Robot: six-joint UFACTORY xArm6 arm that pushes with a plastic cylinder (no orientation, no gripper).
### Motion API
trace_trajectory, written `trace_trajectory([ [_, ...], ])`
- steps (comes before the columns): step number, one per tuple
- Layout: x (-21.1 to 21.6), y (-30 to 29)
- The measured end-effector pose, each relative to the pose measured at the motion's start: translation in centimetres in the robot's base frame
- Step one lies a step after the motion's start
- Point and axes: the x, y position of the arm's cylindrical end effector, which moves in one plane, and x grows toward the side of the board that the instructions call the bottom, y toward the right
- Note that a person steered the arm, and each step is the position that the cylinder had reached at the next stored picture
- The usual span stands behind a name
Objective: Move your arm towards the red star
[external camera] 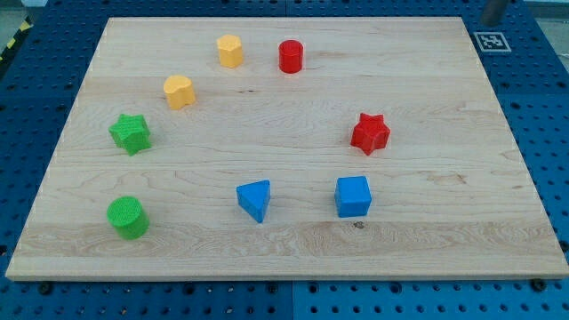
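- Red star point(370, 133) is found at the view's right, above the blue cube point(353, 196) — well apart from the green star point(130, 133) at the left.
- Tip is just in view at the top right, above the marker tag off the board's corner.
- A slow approach over bare wood is advised — the blue cube avoided.

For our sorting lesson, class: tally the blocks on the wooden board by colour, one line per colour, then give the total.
Red: 2, the red star and red cylinder
Yellow: 2, at and
Green: 2, the green star and green cylinder
Blue: 2, the blue triangle and blue cube
Total: 8
My tip just shows at the top right.
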Motion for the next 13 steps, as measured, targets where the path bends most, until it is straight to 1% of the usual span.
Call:
trace_trajectory([
  [3,0.0,0.1],
  [4,2.3,0.1],
  [5,3.5,0.1],
  [6,3.5,0.1],
  [8,9.7,-0.2],
  [10,10.2,-0.2],
  [11,12.2,-0.5],
  [12,15.4,-4.2],
  [13,17.7,-9.3],
])
